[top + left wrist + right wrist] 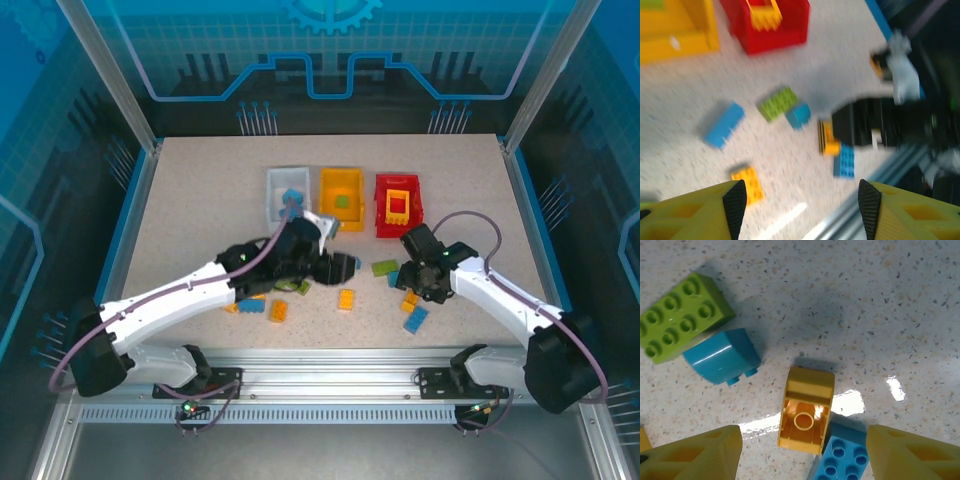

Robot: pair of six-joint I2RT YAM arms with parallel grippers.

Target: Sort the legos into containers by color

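Straight under my right gripper [801, 429], fingers apart and empty, the upturned yellow brick [806, 410] lies on the table [890, 315] between them, its long axis crosswise to their closing line.

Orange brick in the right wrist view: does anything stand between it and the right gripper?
Nothing visible does. The open right gripper hangs over the orange brick; a blue brick touches its lower right edge.
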